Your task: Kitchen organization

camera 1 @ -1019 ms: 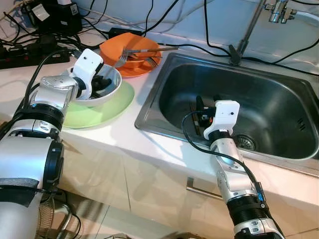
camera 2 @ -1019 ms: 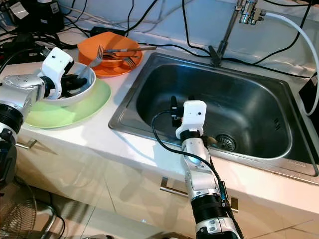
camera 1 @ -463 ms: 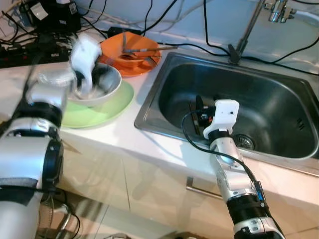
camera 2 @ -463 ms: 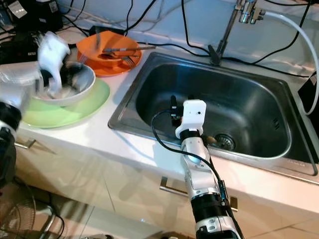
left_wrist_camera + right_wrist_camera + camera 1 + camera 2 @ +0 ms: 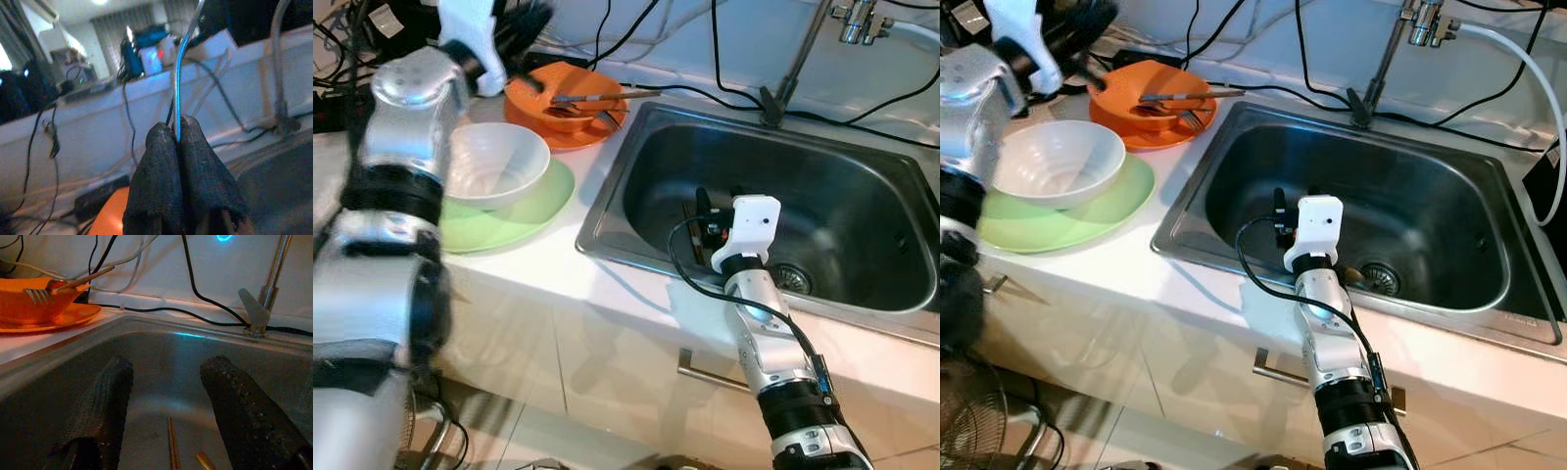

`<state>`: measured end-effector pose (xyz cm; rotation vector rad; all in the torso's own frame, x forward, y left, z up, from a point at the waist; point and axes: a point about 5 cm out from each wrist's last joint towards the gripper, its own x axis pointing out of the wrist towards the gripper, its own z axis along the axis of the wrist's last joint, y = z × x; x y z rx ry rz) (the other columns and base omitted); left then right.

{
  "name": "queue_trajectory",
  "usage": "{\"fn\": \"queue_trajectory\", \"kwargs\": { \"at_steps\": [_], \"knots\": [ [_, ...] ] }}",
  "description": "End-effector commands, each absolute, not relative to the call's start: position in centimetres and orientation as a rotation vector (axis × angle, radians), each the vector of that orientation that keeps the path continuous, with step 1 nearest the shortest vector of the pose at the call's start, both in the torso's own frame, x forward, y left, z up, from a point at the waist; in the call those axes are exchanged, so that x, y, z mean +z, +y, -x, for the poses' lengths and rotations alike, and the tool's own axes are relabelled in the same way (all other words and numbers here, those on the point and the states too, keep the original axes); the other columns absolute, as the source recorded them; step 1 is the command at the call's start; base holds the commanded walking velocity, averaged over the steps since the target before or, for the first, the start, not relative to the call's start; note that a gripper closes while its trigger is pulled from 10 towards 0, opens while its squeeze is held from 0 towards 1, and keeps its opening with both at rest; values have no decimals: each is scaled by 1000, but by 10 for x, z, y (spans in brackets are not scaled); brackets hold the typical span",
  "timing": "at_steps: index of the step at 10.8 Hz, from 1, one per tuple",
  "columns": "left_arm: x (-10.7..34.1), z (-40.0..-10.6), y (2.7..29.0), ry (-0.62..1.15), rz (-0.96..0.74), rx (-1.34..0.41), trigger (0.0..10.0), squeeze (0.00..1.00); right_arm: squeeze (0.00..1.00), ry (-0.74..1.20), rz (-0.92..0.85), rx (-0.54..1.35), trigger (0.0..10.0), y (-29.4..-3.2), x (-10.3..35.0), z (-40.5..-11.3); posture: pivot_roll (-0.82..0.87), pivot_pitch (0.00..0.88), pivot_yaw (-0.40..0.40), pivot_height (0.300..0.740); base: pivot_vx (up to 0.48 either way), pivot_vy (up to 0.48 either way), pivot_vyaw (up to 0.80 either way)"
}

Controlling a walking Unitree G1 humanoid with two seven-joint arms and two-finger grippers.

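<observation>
My left gripper [image 5: 178, 129] is raised above the back of the counter, blurred [image 5: 521, 22], and is shut on the thin handle of a metal utensil [image 5: 179, 83] that rises from between its fingers; its head is out of sight. Below it a white bowl [image 5: 494, 164] sits on a green plate [image 5: 527, 217]. An orange bowl on an orange plate [image 5: 570, 125] holds a fork and other cutlery [image 5: 597, 98]. My right gripper [image 5: 715, 204] hangs open inside the steel sink [image 5: 862, 186], above chopsticks [image 5: 172, 445] on the sink floor.
A faucet [image 5: 798, 59] stands behind the sink, and its drain [image 5: 793, 278] is just right of my right gripper. Black cables [image 5: 705, 93] and electronics crowd the back of the counter. A cabinet handle [image 5: 705, 372] is below the counter's front edge.
My left gripper has lifted out of the white bowl and swung up and back with the metal utensil. The bowl now shows nothing inside. The right arm has stayed put.
</observation>
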<state>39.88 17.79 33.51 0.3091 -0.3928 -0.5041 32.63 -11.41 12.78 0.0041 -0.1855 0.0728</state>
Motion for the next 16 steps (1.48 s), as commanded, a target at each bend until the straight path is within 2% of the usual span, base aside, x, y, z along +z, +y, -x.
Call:
{"fn": "queue_trajectory", "kwargs": {
  "at_steps": [1, 2, 3, 5, 8, 13, 16],
  "knots": [
    [342, -395, 169, -442, -303, -538, 10000, 0, 0, -99, 5, 54, 10000, -120, 107, -322, 70, 41, -35, 740, 0, 0, 0],
    [326, -381, 130, -508, -199, -668, 10000, 0, 0, -106, 7, 46, 10000, -122, 109, -324, 65, 36, -34, 740, 0, 0, 0],
    [306, -373, 109, -483, -62, -747, 10000, 0, 0, -112, 8, 41, 10000, -124, 110, -325, 60, 31, -30, 740, 0, 0, 0],
    [291, -366, 95, -447, 1, -803, 10000, 0, 0, -115, 7, 39, 10000, -124, 110, -324, 58, 25, -26, 740, 0, 0, 0],
    [266, -355, 86, -370, -3, -757, 10000, 0, 0, -115, 6, 27, 10000, -126, 109, -324, 57, 16, -17, 740, 0, 0, 0],
    [218, -347, 87, -286, -244, -541, 10000, 0, 0, -132, 13, -7, 10000, -136, 115, -328, 47, 14, -12, 740, 0, 0, 0],
    [205, -346, 81, -294, -536, -516, 10000, 0, 0, -139, -53, -63, 10000, -150, 125, -333, 44, 30, -16, 740, 0, 0, 0]
  ]
}}
